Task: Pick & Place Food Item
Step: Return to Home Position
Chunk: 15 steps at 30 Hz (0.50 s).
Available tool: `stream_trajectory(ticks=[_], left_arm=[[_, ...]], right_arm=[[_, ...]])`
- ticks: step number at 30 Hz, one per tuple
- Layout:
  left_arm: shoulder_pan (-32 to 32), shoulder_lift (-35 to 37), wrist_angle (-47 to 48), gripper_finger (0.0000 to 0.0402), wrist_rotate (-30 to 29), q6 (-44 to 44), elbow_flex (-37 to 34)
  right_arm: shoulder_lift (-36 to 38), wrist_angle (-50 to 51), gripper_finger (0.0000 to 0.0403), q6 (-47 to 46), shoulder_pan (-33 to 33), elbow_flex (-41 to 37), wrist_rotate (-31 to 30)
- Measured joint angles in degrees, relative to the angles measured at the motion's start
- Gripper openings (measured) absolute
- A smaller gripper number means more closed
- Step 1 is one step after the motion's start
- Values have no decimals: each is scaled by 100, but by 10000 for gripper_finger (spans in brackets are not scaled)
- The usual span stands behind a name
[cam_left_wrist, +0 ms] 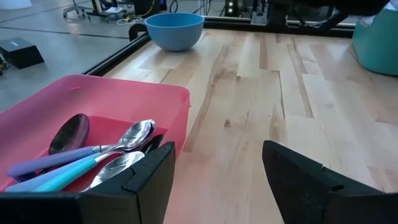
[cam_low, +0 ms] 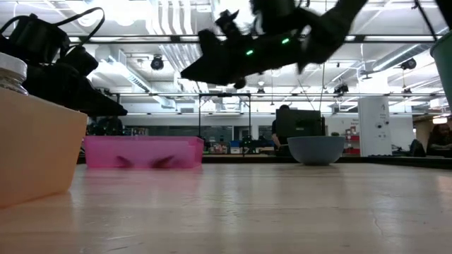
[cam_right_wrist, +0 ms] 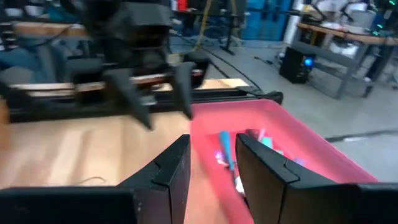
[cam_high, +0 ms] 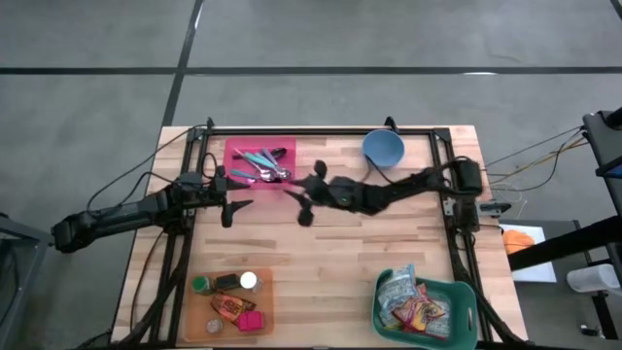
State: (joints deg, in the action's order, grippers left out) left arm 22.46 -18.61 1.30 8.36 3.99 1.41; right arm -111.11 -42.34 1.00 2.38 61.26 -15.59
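Several snack packets (cam_high: 413, 306) lie in a green bin (cam_high: 457, 292) at the near right. Small jars and packets (cam_high: 231, 297) sit on a brown tray (cam_high: 264, 313) at the near left. My right gripper (cam_high: 297, 202) is stretched across the table's middle, above the tabletop beside the pink tray (cam_high: 255, 154). It is open, with nothing between its fingers (cam_right_wrist: 214, 168). My left gripper (cam_high: 236, 194) waits at the left by the pink tray's near edge, also open and empty (cam_left_wrist: 217, 180).
The pink tray (cam_left_wrist: 93, 106) holds several spoons (cam_left_wrist: 106, 152) with blue and purple handles. A blue bowl (cam_high: 384, 148) stands at the far right of the table (cam_high: 350, 253). A black frame (cam_high: 449, 209) runs along the table's edges. The two grippers face each other closely.
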Motion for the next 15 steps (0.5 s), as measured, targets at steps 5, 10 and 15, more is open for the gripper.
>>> stream_trajectory(ticks=[5, 10, 15], left_arm=[[-2, 0, 0, 243, 0, -1, 0], [0, 0, 0, 243, 2, 0, 2], [-2, 0, 0, 243, 1, 0, 1]], right_arm=[[791, 208, 125, 52, -351, -790, 0], [1576, 1585, 125, -625, -509, -980, 25], [2066, 3132, 125, -1336, -574, -898, 396]])
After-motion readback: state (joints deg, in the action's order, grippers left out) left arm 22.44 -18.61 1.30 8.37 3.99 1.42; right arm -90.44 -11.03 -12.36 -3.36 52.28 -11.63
